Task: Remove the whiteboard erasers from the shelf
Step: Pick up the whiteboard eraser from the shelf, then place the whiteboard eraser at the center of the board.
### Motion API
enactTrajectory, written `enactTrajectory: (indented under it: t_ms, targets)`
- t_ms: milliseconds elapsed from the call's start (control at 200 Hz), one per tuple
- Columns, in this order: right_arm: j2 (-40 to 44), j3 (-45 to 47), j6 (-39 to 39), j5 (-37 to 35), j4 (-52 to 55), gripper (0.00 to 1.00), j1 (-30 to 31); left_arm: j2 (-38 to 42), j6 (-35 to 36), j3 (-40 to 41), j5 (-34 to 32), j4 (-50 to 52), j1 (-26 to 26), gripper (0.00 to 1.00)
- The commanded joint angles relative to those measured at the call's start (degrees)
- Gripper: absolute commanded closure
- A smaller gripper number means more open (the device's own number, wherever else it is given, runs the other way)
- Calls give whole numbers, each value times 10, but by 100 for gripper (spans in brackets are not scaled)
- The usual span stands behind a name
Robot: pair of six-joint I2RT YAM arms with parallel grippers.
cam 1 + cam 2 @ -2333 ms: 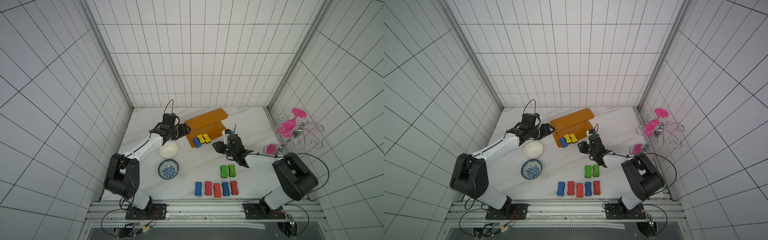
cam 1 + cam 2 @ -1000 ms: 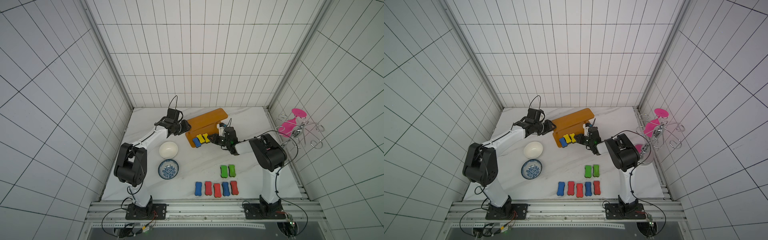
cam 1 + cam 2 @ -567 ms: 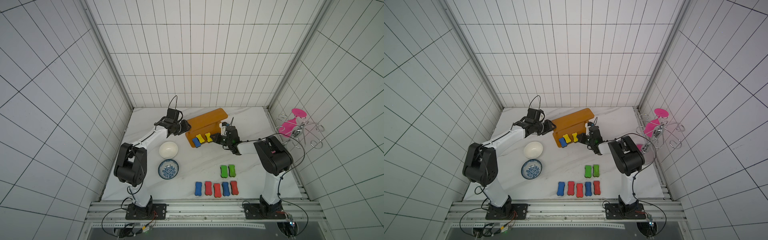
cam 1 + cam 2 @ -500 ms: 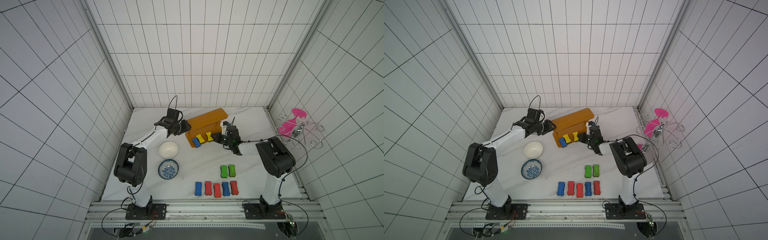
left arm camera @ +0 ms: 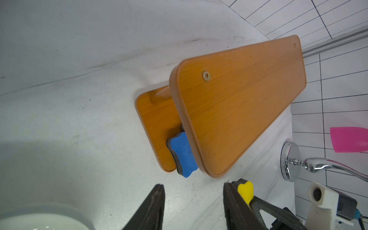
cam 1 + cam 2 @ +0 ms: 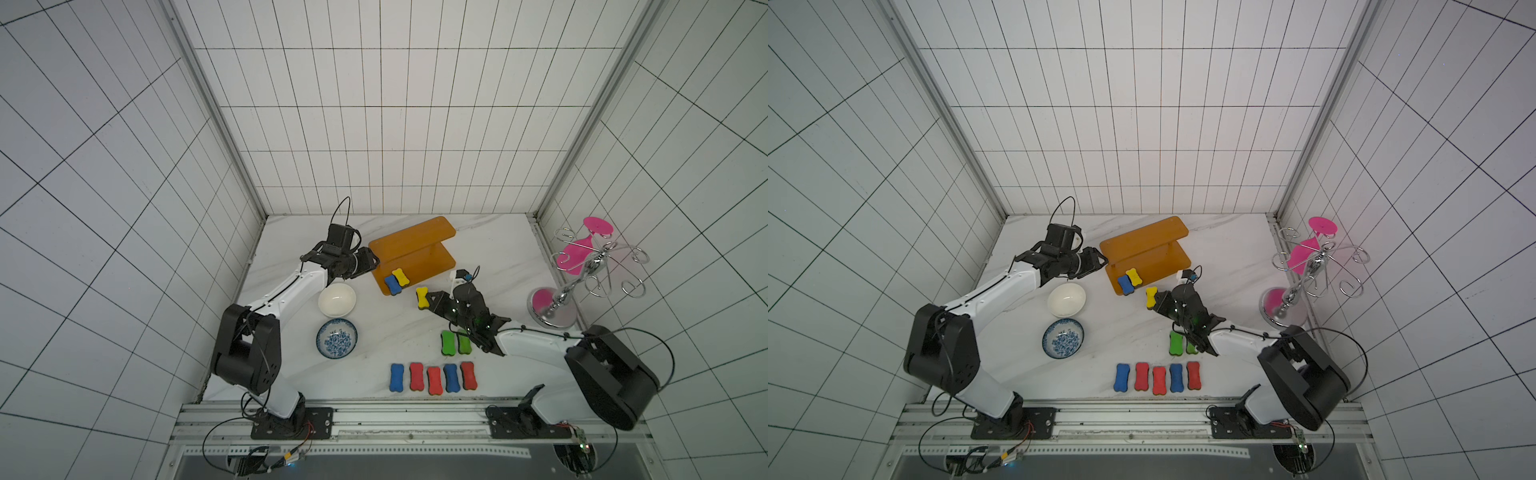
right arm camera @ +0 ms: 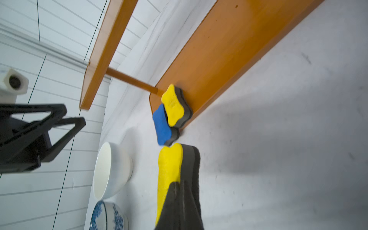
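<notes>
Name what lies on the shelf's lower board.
On the lower board, a blue eraser and a yellow eraser lie together at one corner, the blue overhanging. The upper board hides its back in both top views. A second yellow eraser sits in the right gripper.

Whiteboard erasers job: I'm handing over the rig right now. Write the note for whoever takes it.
Right claw: shut on the held yellow eraser, just off the shelf.
Left claw: open, empty, by the shelf's end.
Done: two green erasers and a row of five red and blue erasers lie on the table.
Left: set down the held one, then take the blue eraser and the other yellow eraser from the lower tier's corner.
</notes>
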State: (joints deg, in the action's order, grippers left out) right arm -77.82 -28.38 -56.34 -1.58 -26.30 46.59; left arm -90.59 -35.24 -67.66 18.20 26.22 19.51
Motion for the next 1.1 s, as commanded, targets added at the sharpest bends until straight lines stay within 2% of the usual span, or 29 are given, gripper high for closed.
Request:
enactTrajectory:
  t_ms: [0, 120, 240, 345, 740, 1094]
  targets:
    - [70, 39, -40, -106, 89, 100, 54, 31, 16, 30, 3, 8, 2, 49]
    - [120, 66, -52, -145, 136, 100, 110, 52, 21, 54, 5, 5, 2, 48]
    - [104, 81, -55, -121, 131, 100, 123, 63, 29, 48, 9, 16, -1, 48]
    - [81, 88, -64, -127, 115, 100, 139, 66, 31, 52, 16, 12, -1, 47]
    - [74, 68, -72, -132, 202, 98, 161, 76, 22, 54, 31, 6, 1, 46]
    - [65, 72, -88, -125, 217, 94, 162, 77, 18, 60, 34, -1, 1, 46]
